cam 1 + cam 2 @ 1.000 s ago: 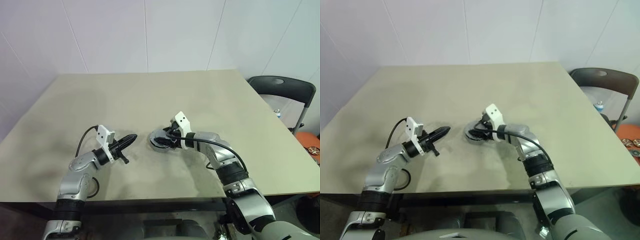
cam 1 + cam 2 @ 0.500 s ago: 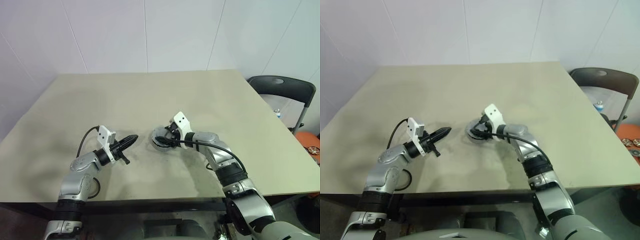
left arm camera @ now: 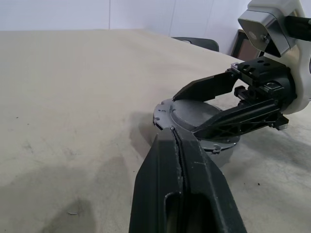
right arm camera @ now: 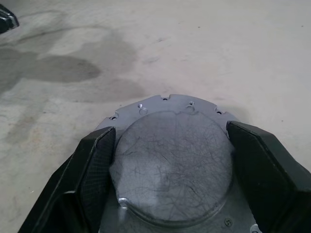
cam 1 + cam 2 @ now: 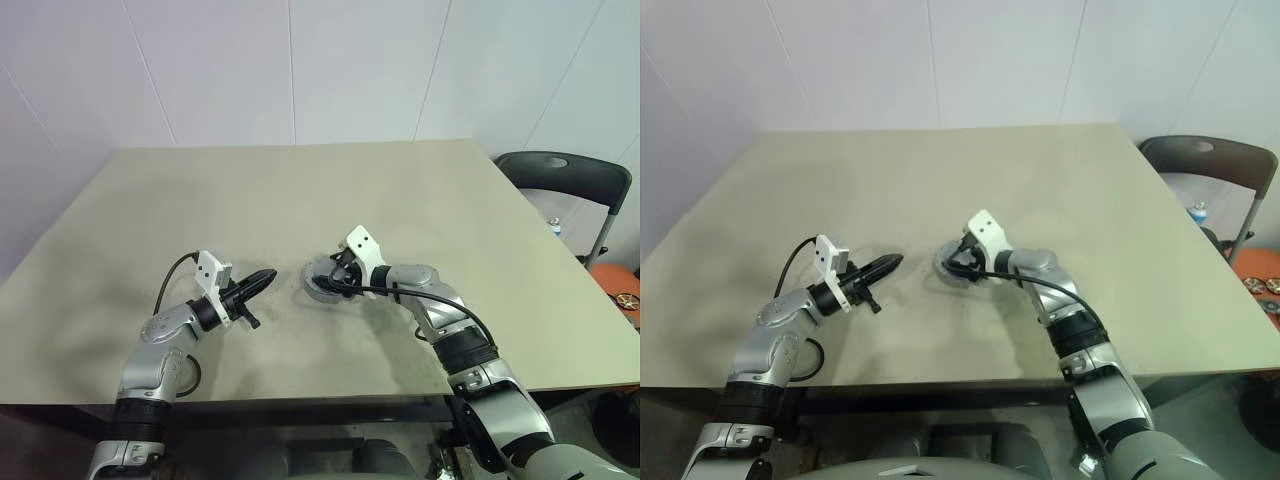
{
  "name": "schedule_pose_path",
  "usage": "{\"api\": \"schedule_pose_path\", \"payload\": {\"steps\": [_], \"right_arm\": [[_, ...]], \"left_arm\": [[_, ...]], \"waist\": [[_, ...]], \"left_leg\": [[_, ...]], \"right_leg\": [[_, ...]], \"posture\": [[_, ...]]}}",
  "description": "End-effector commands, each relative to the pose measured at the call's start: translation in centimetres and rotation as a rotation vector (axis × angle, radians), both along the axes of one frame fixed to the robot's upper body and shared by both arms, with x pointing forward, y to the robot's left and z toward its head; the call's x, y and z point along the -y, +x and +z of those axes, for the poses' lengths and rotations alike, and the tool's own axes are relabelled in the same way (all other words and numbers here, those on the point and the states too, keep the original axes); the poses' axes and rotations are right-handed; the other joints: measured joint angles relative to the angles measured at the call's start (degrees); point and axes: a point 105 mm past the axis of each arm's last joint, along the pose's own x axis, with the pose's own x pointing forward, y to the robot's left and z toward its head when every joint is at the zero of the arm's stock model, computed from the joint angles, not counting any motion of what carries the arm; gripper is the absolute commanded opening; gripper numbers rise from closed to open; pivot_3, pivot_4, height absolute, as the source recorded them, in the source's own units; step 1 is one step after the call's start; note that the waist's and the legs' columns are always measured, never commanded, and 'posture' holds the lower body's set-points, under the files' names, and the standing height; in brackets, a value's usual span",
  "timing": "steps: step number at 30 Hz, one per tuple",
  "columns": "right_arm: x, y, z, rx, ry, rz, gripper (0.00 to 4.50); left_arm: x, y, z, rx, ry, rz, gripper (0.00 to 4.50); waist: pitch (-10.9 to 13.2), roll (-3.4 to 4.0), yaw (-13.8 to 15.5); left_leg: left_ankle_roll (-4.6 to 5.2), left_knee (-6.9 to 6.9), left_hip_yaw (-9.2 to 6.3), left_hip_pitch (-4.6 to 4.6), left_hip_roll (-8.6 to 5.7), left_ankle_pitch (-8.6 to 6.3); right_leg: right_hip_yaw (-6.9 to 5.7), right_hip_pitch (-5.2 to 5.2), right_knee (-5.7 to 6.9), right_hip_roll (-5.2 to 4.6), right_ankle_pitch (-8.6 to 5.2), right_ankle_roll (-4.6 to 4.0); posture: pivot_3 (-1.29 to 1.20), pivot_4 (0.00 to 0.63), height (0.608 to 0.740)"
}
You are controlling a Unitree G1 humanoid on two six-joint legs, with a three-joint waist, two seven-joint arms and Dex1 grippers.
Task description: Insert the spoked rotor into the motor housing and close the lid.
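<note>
Lid closing on the motor housing: final step in hand.
Right gripper (image 4: 165, 160) straddles the lid (image 4: 172, 162), its 2 fingers (image 4: 95, 165) spread wide at the rim, atop the motor housing (image 3: 167, 110) mid-table (image 5: 200, 190); next, judged: press or twist it home. Left gripper (image 3: 176, 145) is closed, empty, just beside.

A beige worktop (image 5: 300, 190) with faint darker smudges is backed by a pale panelled wall (image 5: 300, 70). Beyond its right edge a dark folding chair (image 5: 565, 180) is seen, with an orange object (image 5: 618, 285) lower down beside it.
</note>
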Motion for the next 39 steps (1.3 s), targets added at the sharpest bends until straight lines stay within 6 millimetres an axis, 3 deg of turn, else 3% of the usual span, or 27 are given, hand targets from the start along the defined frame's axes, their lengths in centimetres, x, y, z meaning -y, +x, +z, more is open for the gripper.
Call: {"api": "schedule_pose_path", "payload": {"steps": [1, 21, 23, 30, 34, 39], "right_arm": [[-0.2, 0.5, 1.6, 0.078, 0.002, -0.005, 3.28], [1.0, -0.4, -0.5, -0.013, -0.084, 0.024, 3.28], [1.0, -0.7, -1.2, -0.038, -0.092, 0.027, 3.28], [0.7, -0.6, -1.7, -0.05, -0.089, 0.025, 3.28], [0.5, -0.8, -1.6, -0.045, -0.076, 0.025, 3.28], [0.8, -1.1, -1.7, -0.046, -0.069, 0.012, 3.28]], "left_arm": [[0.3, 0.3, 1.4, 0.057, -0.002, -0.006, 0.0], [0.7, 0.5, 1.6, 0.065, -0.008, -0.016, 0.0], [1.6, 0.9, 1.7, 0.063, -0.017, -0.036, 0.0], [7.8, 3.2, 1.4, 0.057, -0.009, -0.203, 0.0], [9.7, 4.5, 1.0, 0.067, 0.038, -0.215, 0.0], [10.4, 4.9, -0.1, 0.059, 0.115, -0.222, 0.0]], "waist": [[0.0, 0.0, 0.0], [0.0, -0.02, 0.1], [0.0, -0.03, 0.3], [-0.1, -0.16, 0.9], [-0.1, -0.16, 0.8], [-0.1, -0.17, 0.9]], "left_leg": [[0.0, 0.0, 0.0, 0.0, 0.0, 0.0], [0.01, 0.0, -0.01, 0.01, -0.01, -0.01], [0.01, 0.01, -0.01, 0.01, -0.02, -0.01], [0.01, 0.11, 0.0, 0.19, -0.05, 0.0], [0.01, 0.02, 0.01, 0.22, -0.01, 0.0], [0.01, 0.01, 0.01, 0.2, -0.02, 0.0]], "right_leg": [[0.0, 0.0, 0.0, 0.0, 0.0, 0.0], [-0.01, 0.03, -0.01, -0.01, 0.0, 0.0], [-0.01, 0.04, -0.02, -0.01, 0.0, 0.0], [-0.06, 0.27, 0.0, 0.02, 0.0, 0.0], [-0.05, 0.24, -0.01, 0.04, 0.0, 0.0], [-0.04, 0.22, -0.02, 0.02, 0.0, 0.0]], "posture": [[0.0, 0.0, 0.74], [0.0, 0.0, 0.74], [0.0, 0.0, 0.74], [0.0, 0.0, 0.74], [0.0, 0.0, 0.74], [0.0, 0.0, 0.74]]}}
